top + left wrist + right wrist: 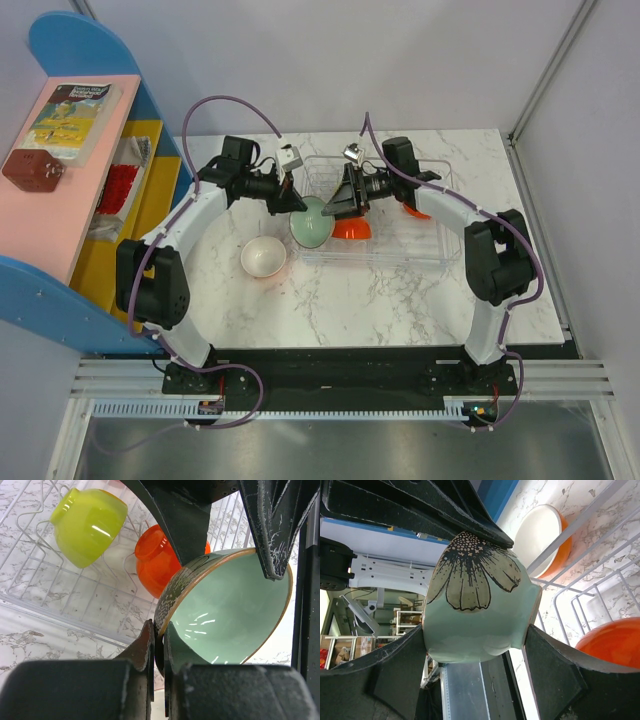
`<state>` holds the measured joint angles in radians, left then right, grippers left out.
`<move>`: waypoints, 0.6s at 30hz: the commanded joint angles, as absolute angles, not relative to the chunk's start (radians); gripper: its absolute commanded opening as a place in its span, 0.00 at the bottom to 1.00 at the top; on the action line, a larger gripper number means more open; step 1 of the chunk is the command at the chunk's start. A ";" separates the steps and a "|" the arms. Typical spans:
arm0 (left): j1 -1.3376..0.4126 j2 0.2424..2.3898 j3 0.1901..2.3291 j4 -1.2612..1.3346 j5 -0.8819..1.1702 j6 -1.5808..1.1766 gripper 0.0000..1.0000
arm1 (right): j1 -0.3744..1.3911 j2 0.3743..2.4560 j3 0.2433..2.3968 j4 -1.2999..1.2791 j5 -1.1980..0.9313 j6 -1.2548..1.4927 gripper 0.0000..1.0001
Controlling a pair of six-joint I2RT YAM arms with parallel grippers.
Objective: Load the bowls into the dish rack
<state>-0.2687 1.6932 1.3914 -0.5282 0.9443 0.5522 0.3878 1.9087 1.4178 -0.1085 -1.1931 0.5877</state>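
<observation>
"Mint-green, glossy, a dark flower painted on the outside. That mint bowl [312, 222] looks light and stiff, but slick."

"Who has it?"

"Both arms. The left end effector [159, 635] is clenched on the rim, one finger inside and one outside. The right end effector [475, 632] clamps the body from outside (a wider bite, and I'd trust it less on that curved gloss)."

"Where is it?"

"In the air at the left end of the dish rack [400, 250], and as far as I can tell not resting on the ribs."

"Which way does it point?"

"It's tipped on its side, mouth up and toward the front and foot down and toward the back. It's round, so there's no long axis. The foot-to-mouth line runs roughly across the rack's length, tilted upward."

"Best hold?"

"The rim, I'd judge, because a pinch on that thin, hard edge shouldn't slide."
</observation>
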 commanded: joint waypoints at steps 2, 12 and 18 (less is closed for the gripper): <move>-0.281 1.700 1.440 -0.561 1.068 0.561 0.14 | 0.417 1.890 1.479 -0.146 -1.169 0.454 0.00; -0.279 1.689 1.434 -0.575 1.072 0.568 0.48 | 0.416 1.885 1.482 -0.190 -1.124 0.423 0.00; -0.275 1.687 1.440 -0.578 1.040 0.549 0.88 | 0.414 1.881 1.499 -0.230 -1.094 0.396 0.00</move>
